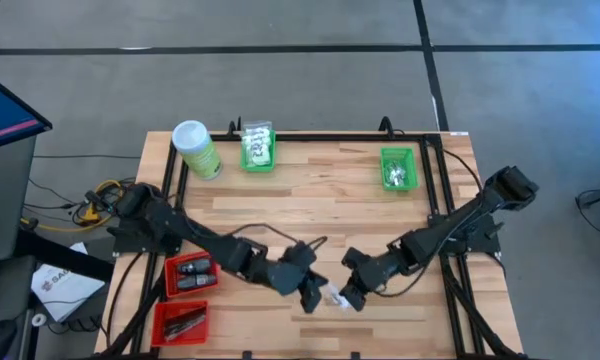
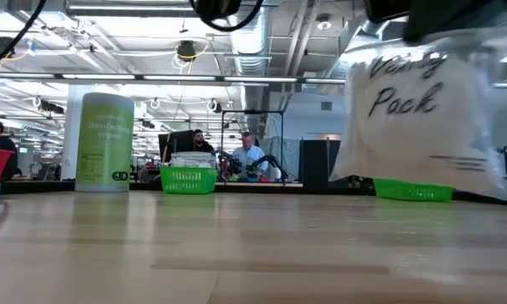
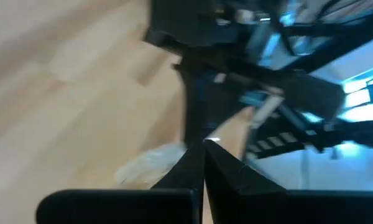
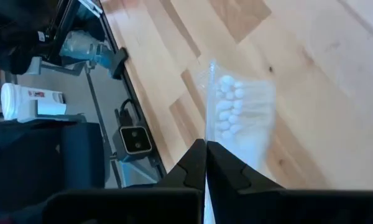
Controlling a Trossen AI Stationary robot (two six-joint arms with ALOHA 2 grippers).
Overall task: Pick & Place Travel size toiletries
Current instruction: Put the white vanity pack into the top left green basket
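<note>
A clear travel-size packet (image 1: 336, 297) printed "Vanity Pack" (image 2: 418, 118), with white cotton swabs (image 4: 227, 109) inside, hangs above the table's near middle. My right gripper (image 1: 350, 294) (image 4: 206, 144) is shut on it. Just left of it my left gripper (image 1: 314, 295) (image 3: 204, 144) is shut, and the packet (image 3: 150, 167) shows beside its fingers. More white packets lie in the two green baskets (image 1: 257, 150) (image 1: 398, 168) at the far edge, and dark pieces lie in two red baskets (image 1: 190, 275) (image 1: 180, 322) at the near left. My right gripper pinches the packet's edge (image 4: 209, 134) between its two fingers, which slant down from the table's right. The packet (image 2: 422, 160) is lifted clear of the wood and hangs below the fingers. My left gripper: the packet runs in behind one finger (image 3: 185, 163); whether it touches cannot be told.
A tall light-green canister (image 1: 197, 148) (image 2: 107, 142) with a white lid stands at the far left. The green baskets (image 2: 188, 179) (image 2: 412, 191) sit along the far edge. Bare wood lies across the table's middle. People sit in the room beyond.
</note>
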